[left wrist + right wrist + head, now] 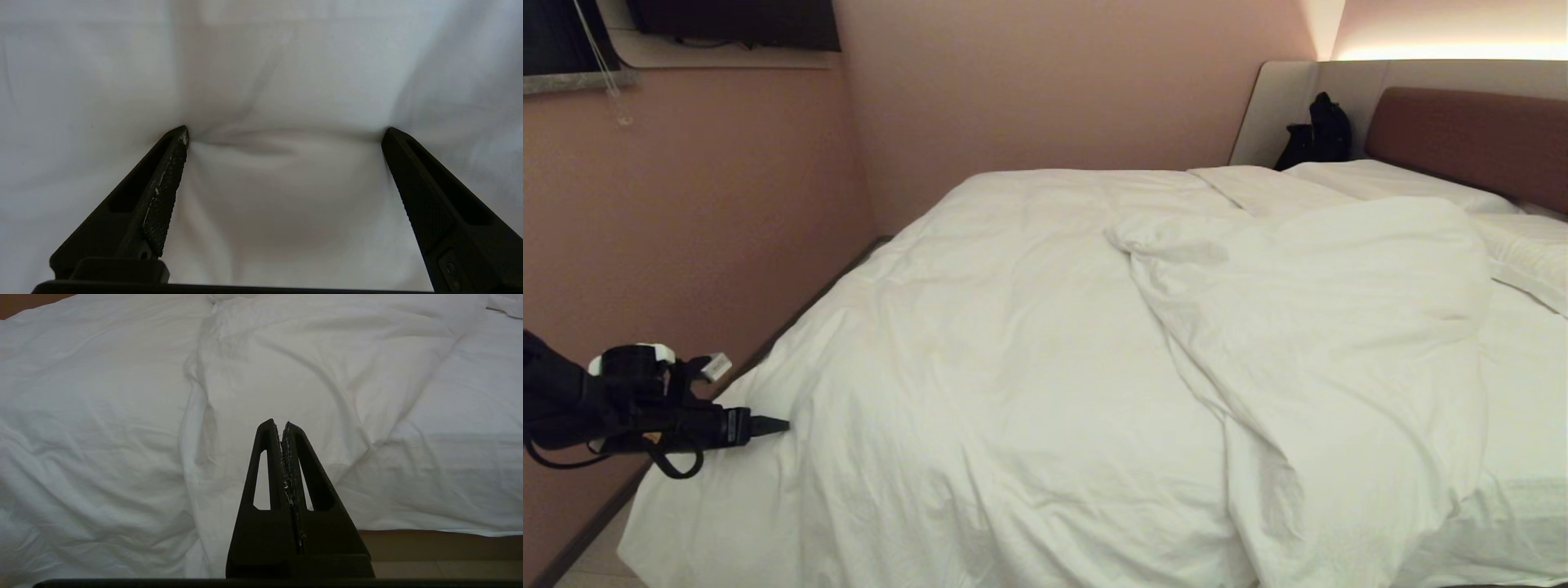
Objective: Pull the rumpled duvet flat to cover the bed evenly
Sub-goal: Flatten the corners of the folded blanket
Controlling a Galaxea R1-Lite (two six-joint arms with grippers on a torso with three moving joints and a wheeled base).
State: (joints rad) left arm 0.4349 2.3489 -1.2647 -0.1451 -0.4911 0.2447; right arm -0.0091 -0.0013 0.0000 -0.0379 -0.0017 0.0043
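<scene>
Left gripper [284,134]: jaws wide, tips pressed into the duvet's near-left edge.
Duvet: puffy white quilt [1029,343], right half folded back in a ridge.
Surroundings: black bag [1316,132] far right by the headboard.

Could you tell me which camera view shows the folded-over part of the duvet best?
The head view: the whole fold shows, lying across the bed's right side. The right wrist view catches most of the fold; the left wrist view shows only plain cloth.
</scene>
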